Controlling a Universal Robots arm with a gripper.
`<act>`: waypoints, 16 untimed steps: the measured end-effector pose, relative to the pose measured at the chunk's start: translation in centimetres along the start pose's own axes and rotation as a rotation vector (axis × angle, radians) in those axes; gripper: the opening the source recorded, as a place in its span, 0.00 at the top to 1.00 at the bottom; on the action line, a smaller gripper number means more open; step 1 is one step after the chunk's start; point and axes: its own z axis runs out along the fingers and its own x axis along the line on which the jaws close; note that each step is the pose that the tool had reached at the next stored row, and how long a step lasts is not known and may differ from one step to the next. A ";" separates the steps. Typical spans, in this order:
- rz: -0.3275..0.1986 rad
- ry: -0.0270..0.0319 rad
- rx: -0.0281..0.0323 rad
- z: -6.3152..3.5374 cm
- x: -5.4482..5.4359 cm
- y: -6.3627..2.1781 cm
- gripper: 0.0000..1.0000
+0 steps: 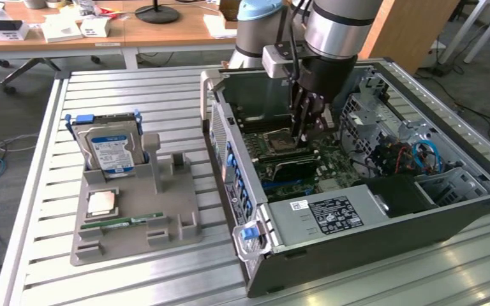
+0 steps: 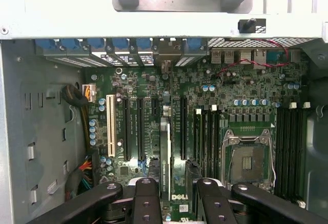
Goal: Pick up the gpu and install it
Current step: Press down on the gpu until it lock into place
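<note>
The gpu [image 2: 165, 157], a thin dark green circuit card, shows edge-on in the wrist view as a narrow strip with a pale end. It's standing upright between the black metal fingers of the end effector [image 2: 177, 185], which isn't clamped on it. It's inside the open grey computer tower case [image 1: 381, 217], just above the green motherboard [image 2: 246, 96] and lined up lengthwise with the row of long black expansion slots [image 2: 139, 129]. My guess is it's standing on edge like that because that's the only way the connector can meet a slot.

In the exterior view the end effector [image 1: 307, 131] reaches straight down into the case, which lies on its side with the panel off so the board faces up. The case sits toward the exterior view's right edge of the slatted metal desk [image 1: 126, 89].

Toward the desk's other edge is the grey moulded parts holder [image 1: 173, 210], carrying the silver hard drive with the blue label [image 1: 109, 150] upright, a square silver processor chip [image 1: 102, 203] and a narrow green memory stick [image 1: 130, 221] lying flat. Its middle upright cradle is vacant.

Hard to tell:
- whether the card's bottom edge is fully seated in a slot
- which slot it's over
- the silver bracket, which I can't make out
- the card's face, hidden by the fingers in the exterior view
</note>
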 end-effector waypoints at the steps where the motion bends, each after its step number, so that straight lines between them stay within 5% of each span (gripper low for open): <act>1: 0.000 0.0000 0.0000 0.00 0.0 0.00 0.66; 8: 0.000 0.0000 0.0000 0.00 0.0 0.00 0.67; 13: 0.000 0.0000 0.0000 0.00 0.0 0.00 0.89; 16: 0.000 0.0000 0.0000 0.00 0.0 0.00 0.89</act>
